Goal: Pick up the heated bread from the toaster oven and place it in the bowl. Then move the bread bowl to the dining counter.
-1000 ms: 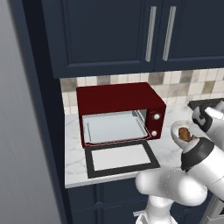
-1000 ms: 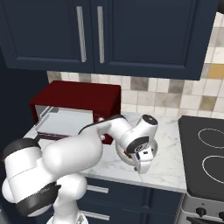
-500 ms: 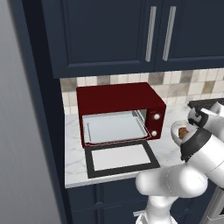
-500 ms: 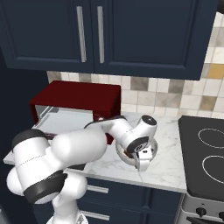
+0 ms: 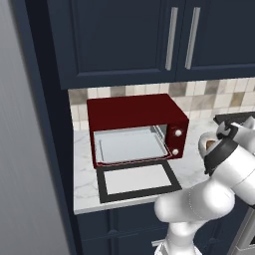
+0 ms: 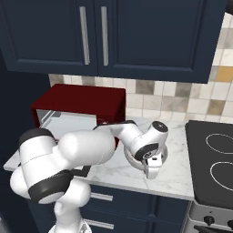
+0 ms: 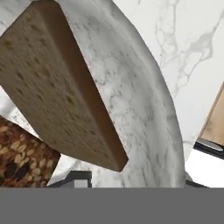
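The dark red toaster oven (image 5: 134, 117) stands open on the marble counter, with only its grey tray (image 5: 128, 144) inside. The pale bowl (image 5: 203, 143) sits to its right, mostly behind my arm. The hand view looks closely into the bowl (image 7: 144, 105). The rough orange-brown granola bar (image 7: 22, 159) lies there beside a flat tan-brown square piece (image 7: 57, 87). My gripper (image 6: 152, 169) is down at the bowl's near rim. That rim runs between the tips of my gripper (image 7: 135, 181). The tips barely show, so I cannot tell whether they press on it.
The oven's glass door (image 5: 137, 179) lies flat toward the counter's front edge. A black stovetop (image 6: 211, 159) borders the counter on the right. Navy wall cabinets (image 5: 149, 35) hang above, and a tall dark panel (image 5: 42, 124) closes the left side.
My hand has moved over the bowl and come down onto its near rim, covering most of it. The jaws have narrowed. The bowl has shifted slightly to the right; the oven stays put.
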{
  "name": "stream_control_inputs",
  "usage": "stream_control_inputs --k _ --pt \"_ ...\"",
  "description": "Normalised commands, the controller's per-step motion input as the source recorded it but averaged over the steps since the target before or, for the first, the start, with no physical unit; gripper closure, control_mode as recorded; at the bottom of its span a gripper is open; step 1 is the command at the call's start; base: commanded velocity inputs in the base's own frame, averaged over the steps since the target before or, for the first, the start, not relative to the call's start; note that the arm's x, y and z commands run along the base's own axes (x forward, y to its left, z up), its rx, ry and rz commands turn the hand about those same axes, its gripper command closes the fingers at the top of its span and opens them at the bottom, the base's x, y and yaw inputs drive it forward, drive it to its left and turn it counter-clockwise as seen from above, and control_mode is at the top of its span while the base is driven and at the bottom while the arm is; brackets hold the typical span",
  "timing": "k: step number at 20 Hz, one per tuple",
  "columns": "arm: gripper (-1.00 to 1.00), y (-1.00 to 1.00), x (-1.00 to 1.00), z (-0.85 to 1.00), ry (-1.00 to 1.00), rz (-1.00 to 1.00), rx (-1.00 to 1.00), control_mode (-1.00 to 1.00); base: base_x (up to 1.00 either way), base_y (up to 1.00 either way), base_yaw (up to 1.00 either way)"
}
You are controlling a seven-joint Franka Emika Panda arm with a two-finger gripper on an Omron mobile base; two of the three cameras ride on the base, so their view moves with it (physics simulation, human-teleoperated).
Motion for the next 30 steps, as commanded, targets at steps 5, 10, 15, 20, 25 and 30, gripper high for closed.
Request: stream_control_inputs --k 5,10,15,20,25,30 --pt "1.0 0.0 0.0 0.0 0.0 0.0 0.0 -1.0 0.0 0.0 0.0" --pt "1.0 0.0 -0.15 0.13 -0.03 0.0 0.0 -1.0 0.0 0.0 0.0" --pt "1.0 0.02 -0.45 0.47 -0.08 -0.01 0.0 -1.0 0.0 0.0 0.0" --pt "1.0 0.23 -0.23 0.6 -0.03 -0.03 -0.02 -1.0 0.0 0.0 0.0" --pt "1.0 0.4 -0.05 0.57 -0.08 -0.04 -0.09 -1.0 0.0 0.0 0.0" --pt "1.0 0.21 -0.02 0.42 -0.19 -0.02 -0.06 -1.0 0.0 0.0 0.0"
